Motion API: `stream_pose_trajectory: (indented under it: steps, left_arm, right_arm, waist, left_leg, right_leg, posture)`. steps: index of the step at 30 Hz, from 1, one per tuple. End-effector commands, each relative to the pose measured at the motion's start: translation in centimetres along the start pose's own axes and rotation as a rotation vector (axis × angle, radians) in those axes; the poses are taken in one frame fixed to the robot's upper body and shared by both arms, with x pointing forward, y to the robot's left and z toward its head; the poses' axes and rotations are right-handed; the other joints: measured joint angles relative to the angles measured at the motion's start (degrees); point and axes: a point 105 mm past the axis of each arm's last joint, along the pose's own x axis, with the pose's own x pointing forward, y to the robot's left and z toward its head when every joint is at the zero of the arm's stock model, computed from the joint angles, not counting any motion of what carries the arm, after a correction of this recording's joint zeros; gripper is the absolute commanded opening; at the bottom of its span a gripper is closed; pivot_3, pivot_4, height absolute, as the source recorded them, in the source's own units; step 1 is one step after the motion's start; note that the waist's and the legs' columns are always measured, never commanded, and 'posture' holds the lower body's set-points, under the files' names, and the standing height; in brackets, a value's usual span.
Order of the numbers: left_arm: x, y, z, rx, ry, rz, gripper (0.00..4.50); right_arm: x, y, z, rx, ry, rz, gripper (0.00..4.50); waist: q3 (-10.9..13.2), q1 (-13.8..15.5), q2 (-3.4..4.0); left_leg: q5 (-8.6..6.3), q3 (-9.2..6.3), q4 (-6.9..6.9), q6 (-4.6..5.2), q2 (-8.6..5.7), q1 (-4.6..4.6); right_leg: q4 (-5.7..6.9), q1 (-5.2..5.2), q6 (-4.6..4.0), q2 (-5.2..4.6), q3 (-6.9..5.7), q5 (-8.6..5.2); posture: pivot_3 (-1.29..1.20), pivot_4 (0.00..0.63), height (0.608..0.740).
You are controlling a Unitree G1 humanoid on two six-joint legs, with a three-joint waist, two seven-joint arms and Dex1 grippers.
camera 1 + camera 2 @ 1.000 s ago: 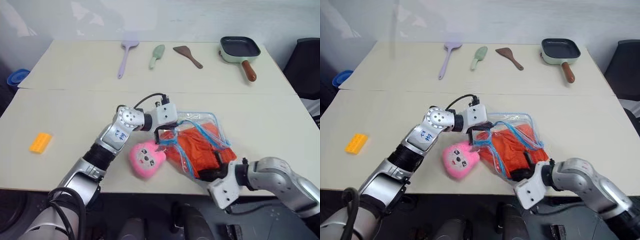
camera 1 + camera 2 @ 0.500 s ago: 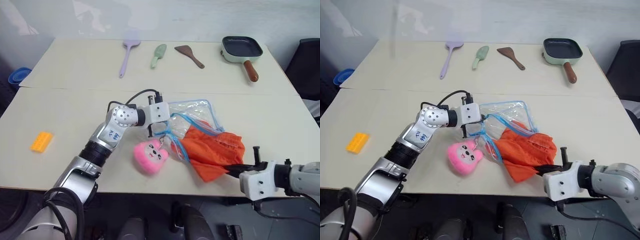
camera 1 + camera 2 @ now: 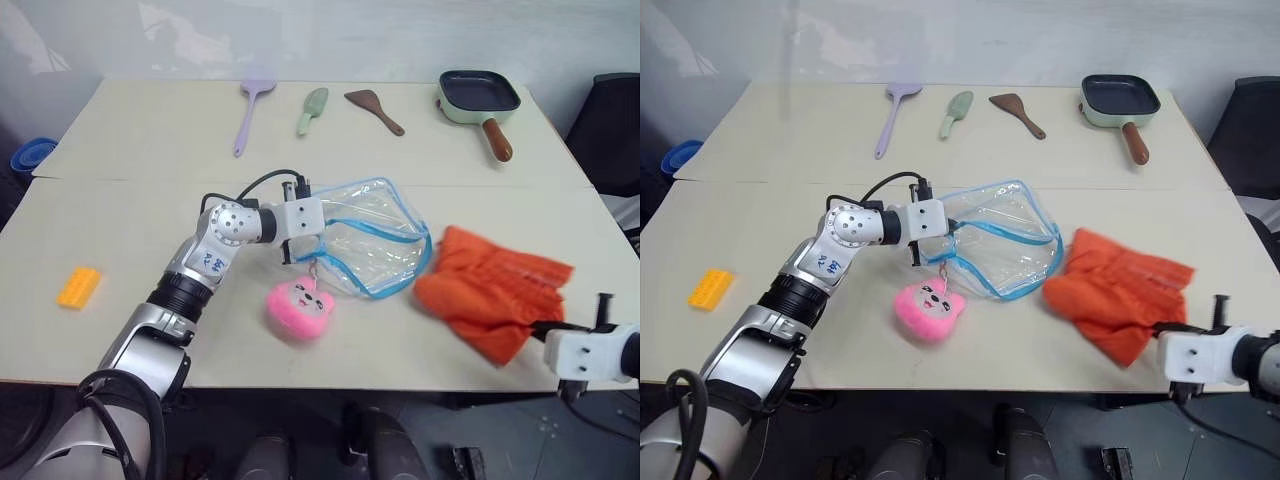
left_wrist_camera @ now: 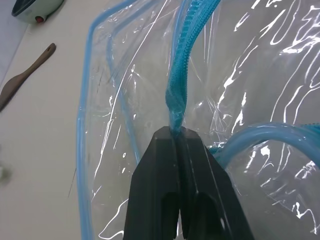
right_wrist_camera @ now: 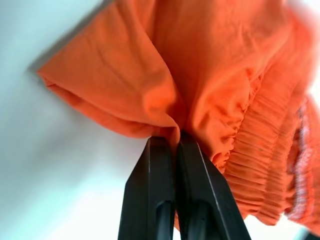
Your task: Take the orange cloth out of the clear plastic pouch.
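Left eye view: left pincer [image 4: 177, 131] pinches the clear plastic pouch [image 3: 372, 238] trim — anchoring it — while right pincer [image 5: 175, 137] pinches the orange cloth [image 3: 495, 291], now clear of the pouch.

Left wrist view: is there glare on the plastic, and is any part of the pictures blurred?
Left wrist view: bright white glare streaks on the clear plastic pouch; the wooden spatula looks soft. Right wrist view: the orange cloth is sharp near the fingertips, blurred at its far edge.
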Motion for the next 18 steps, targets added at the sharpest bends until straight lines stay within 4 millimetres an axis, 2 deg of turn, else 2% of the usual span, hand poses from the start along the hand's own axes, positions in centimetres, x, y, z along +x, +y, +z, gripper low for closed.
stream_pose_trajectory:
  steps: [1, 4, 6, 10, 12, 15, 18]
  left_arm:
    - [-0.4, 0.3, 1.5, 0.051, -0.058, 0.003, 0.02]
    - [-0.5, -0.7, 2.7, 0.111, -0.12, -0.056, 0.02]
    - [-0.9, -2.3, 3.6, 0.167, -0.18, -0.143, 0.02]
    - [-1.9, -4.4, 4.9, 0.169, -0.264, -0.275, 0.02]
    - [-2.7, -5.4, 5.3, 0.146, -0.302, -0.343, 0.02]
    - [-3.0, -5.4, 4.9, 0.14, -0.283, -0.361, 0.02]
    - [-2.8, -4.8, 4.4, 0.103, -0.254, -0.333, 0.0]
  right_arm:
    - [-1.0, -1.3, -1.8, 0.1, 0.088, -0.165, 0.0]
    - [-0.5, -1.6, -3.1, 0.337, 0.157, -0.332, 0.0]
    - [1.3, -0.8, -1.7, 0.475, 0.094, -0.343, 0.0]
    - [3.7, -0.4, -0.1, 0.57, 0.051, -0.346, 0.0]
    - [5.2, -0.8, -0.2, 0.623, 0.049, -0.369, 0.0]
    - [6.2, -1.5, -0.4, 0.662, 0.048, -0.38, 0.0]
    - [6.4, -1.9, -0.2, 0.667, 0.03, -0.354, 0.67]
  waist:
    - [0.0, 0.0, 0.0]
    - [0.0, 0.0, 0.03]
    - [-0.1, -0.1, 0.14]
    - [-0.1, -0.5, 0.33]
    - [-0.1, -0.6, 0.37]
    - [-0.1, -0.8, 0.44]
    - [-0.1, -0.2, 0.45]
  left_leg:
    - [0.01, -0.01, 0.0, -0.01, 0.0, 0.0]
    - [0.03, -0.01, -0.01, -0.03, 0.0, 0.01]
    - [0.03, 0.0, -0.01, -0.03, 0.0, 0.02]
    - [0.07, 0.01, -0.03, -0.11, 0.04, 0.08]
    - [0.1, 0.05, -0.02, -0.1, 0.0, 0.09]
    - [0.13, 0.07, 0.01, -0.06, -0.03, 0.09]
    - [0.14, 0.02, -0.01, -0.06, -0.04, 0.07]
  right_leg:
    - [0.01, 0.0, 0.0, 0.0, 0.0, 0.0]
    - [0.01, 0.0, 0.0, -0.01, 0.01, 0.0]
    - [0.04, -0.01, 0.0, -0.03, 0.05, 0.0]
    - [0.2, -0.03, -0.05, 0.0, 0.06, -0.02]
    - [0.26, -0.03, -0.05, -0.03, 0.1, -0.02]
    - [0.28, -0.04, -0.05, -0.04, 0.13, -0.02]
    - [0.34, -0.05, -0.06, 0.0, 0.08, -0.02]
  posture:
    - [0.0, 0.15, 0.74]
    - [0.0, 0.15, 0.74]
    - [0.0, 0.15, 0.74]
    - [0.0, 0.15, 0.74]
    - [0.0, 0.15, 0.74]
    - [0.0, 0.15, 0.74]
    - [0.0, 0.15, 0.74]
